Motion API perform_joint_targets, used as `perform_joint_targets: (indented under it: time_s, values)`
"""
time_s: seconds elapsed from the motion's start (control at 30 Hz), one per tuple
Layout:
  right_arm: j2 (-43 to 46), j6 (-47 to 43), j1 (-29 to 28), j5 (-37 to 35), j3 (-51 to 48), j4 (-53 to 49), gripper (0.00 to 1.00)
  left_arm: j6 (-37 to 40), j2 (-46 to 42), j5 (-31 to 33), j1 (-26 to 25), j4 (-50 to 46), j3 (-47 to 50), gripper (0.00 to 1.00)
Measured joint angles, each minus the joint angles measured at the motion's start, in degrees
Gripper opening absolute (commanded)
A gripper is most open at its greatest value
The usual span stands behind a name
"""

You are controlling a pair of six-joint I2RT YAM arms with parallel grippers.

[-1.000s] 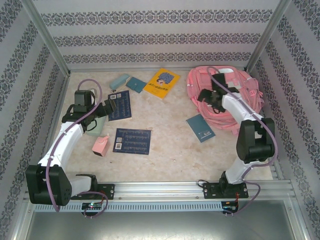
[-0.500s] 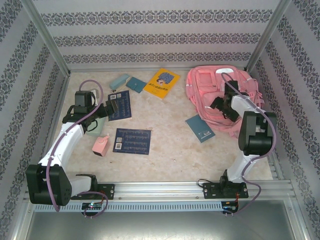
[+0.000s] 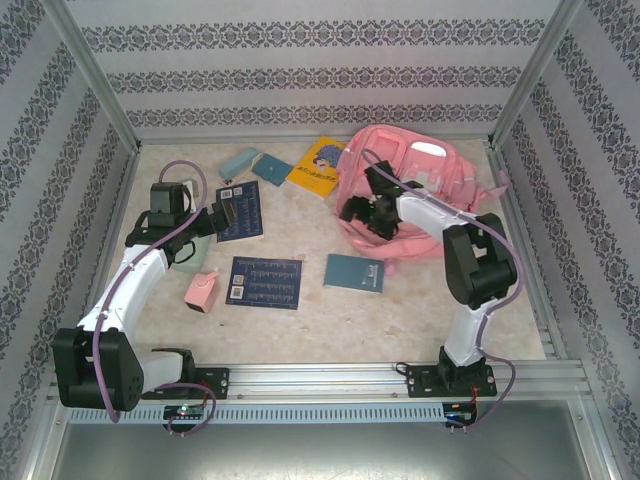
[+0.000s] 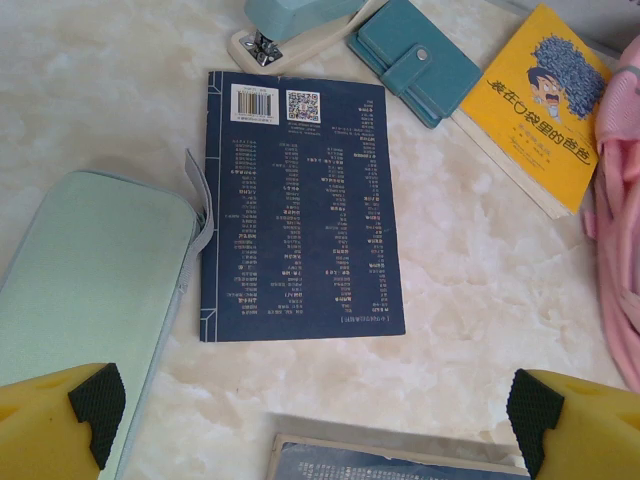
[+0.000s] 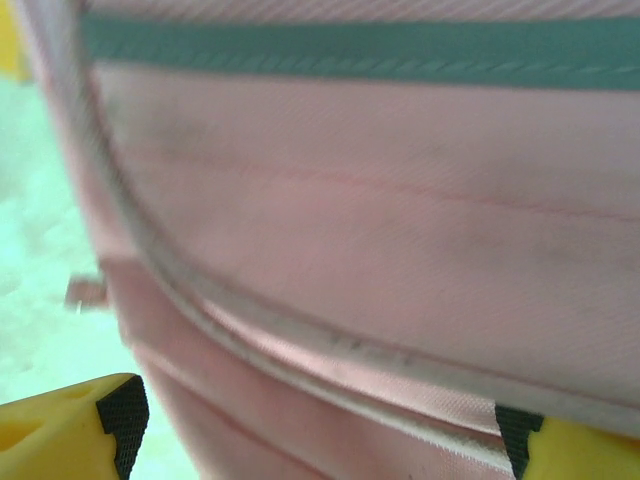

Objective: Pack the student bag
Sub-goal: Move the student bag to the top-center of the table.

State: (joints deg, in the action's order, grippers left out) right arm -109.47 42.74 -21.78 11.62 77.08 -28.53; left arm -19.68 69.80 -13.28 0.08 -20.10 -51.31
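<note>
The tabletop (image 3: 330, 325) is pale, marbled beige. Three walls papered in grey-and-white patterned bands close it in, with metal posts at the far corners and a metal rail (image 3: 330, 378) along the near edge.

One pink bag (image 3: 430, 185) lies flat on the far right of the tabletop, its left edge just beside the yellow book (image 3: 318, 165).

There are four books: the yellow one, two dark blue ones (image 3: 240, 212) (image 3: 265, 282) and a teal one (image 3: 355, 272) just in front of the bag. There is one of each other thing: a teal wallet (image 3: 272, 168), a pale stapler (image 3: 238, 160), a mint pencil case (image 4: 90, 270) and a small pink box (image 3: 202, 290), all on the left half.

The left fingers (image 4: 95, 400) stand wide apart above the nearer end of a dark blue book and hold nothing.

The right fingers (image 5: 120, 415) are also spread wide, low against the bag's left side. In the right wrist view, pink fabric with a teal zip band spans the gap (the pads are not closed on it).
</note>
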Motion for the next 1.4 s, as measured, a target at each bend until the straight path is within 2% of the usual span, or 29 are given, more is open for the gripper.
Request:
perform_joint_targets:
  time_s: [0.2, 0.4, 0.5, 0.77, 0.87, 0.97, 1.1, 1.23, 1.4]
  values:
    - [-5.3, 1.0, -5.5, 2.9, 8.9, -1.4, 0.98, 0.0, 0.0, 0.0, 0.0, 0.0, 0.1, 1.0]
    - [-3.4, -3.0, -4.7, 1.5, 10.4, -6.4, 0.98, 0.0, 0.0, 0.0, 0.0, 0.0, 0.2, 1.0]
    - [0.4, -5.8, -2.1, -0.5, 8.4, -8.6, 0.98, 0.0, 0.0, -0.1, 0.0, 0.0, 0.2, 1.0]
    - [11.8, -12.1, 11.2, -8.2, -2.9, -11.8, 0.98, 0.0, 0.0, -0.5, 0.0, 0.0, 0.2, 1.0]
    - [12.2, -13.1, 12.3, -8.8, -6.9, -11.3, 0.98, 0.0, 0.1, -0.9, 0.0, 0.1, 0.2, 1.0]
    - [12.2, -12.9, 10.5, -9.1, -8.7, -10.1, 0.98, -0.1, 0.6, -1.4, 0.0, 0.2, 0.2, 1.0]
    - [10.3, -11.1, 5.0, -9.3, -8.5, -8.8, 0.98, -0.4, 1.1, -1.8, 0.0, 0.4, 0.2, 1.0]
    - [5.7, -8.1, -1.3, -9.2, -4.9, -8.1, 0.98, -1.4, 1.1, -2.1, -0.3, 0.4, 0.2, 1.0]
    - [0.9, -4.8, -6.6, -8.1, 1.6, -8.8, 0.98, -3.7, 1.1, -2.3, -2.1, 0.4, 0.2, 1.0]
